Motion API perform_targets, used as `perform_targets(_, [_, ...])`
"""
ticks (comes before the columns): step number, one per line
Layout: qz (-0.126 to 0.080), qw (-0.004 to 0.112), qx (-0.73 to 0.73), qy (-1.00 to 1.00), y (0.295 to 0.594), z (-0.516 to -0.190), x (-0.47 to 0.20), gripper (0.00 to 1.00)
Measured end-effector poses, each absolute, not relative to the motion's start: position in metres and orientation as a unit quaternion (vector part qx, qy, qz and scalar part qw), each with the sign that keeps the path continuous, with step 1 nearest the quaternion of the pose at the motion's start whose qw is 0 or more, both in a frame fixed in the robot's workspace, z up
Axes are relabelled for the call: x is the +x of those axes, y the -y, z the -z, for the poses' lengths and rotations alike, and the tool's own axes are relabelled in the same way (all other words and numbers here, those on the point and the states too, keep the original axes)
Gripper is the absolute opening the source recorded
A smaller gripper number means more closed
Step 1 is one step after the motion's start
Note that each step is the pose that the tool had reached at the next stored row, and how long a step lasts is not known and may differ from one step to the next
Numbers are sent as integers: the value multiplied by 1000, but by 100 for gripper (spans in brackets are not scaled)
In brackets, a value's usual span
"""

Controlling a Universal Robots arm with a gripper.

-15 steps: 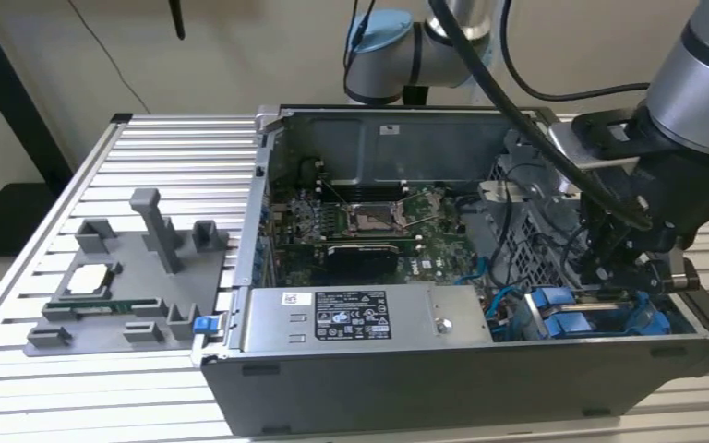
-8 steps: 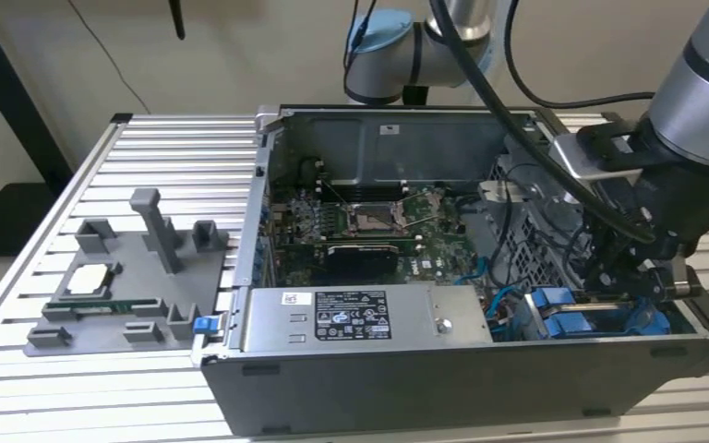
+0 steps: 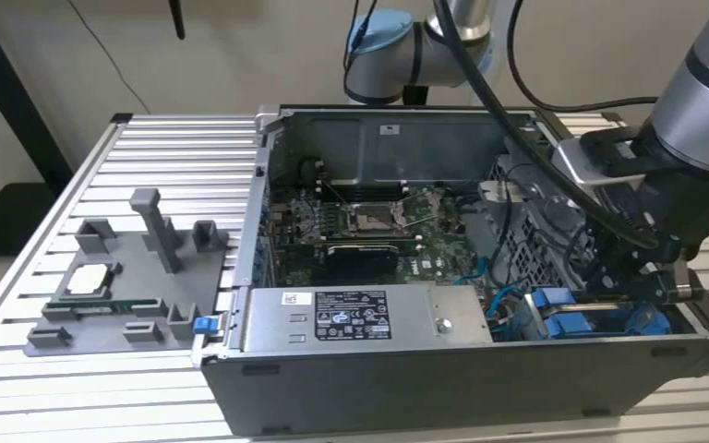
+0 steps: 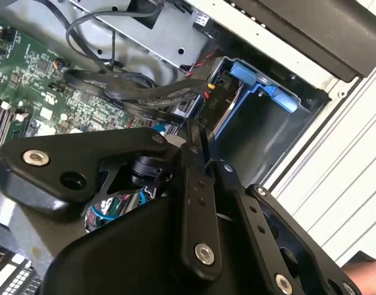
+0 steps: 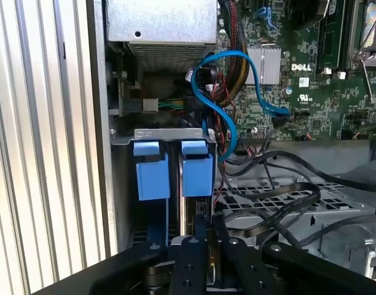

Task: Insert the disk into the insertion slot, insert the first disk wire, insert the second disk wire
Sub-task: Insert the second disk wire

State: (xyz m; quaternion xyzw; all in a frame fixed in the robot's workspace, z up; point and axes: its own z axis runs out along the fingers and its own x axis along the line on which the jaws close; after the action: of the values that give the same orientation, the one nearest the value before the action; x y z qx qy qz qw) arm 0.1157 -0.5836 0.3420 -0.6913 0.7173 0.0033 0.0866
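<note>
I see the disk point(image 5: 197, 175) in its bright blue carrier standing on edge inside the insertion slot point(image 5: 169, 133), a dark grey cage with blue rails.

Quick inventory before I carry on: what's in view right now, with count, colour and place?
Computer case: one, dark grey, open on the slatted table.
Motherboard: one, green, inside the case.
Power-supply box: one, grey, labelled, at the case's near side.
Insertion slot: one drive cage, blue tabs, under the claw.
Blue cable: one, looping beside the cage.
Fixture tray: one, grey, on the exterior view's left.
Table: one, pale slatted.
Claw: one, black, fingers together at the cage.
</note>
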Motion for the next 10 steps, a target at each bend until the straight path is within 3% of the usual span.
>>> perform_targets(10, [-3,86,-691,-718,583,-334,117,0])
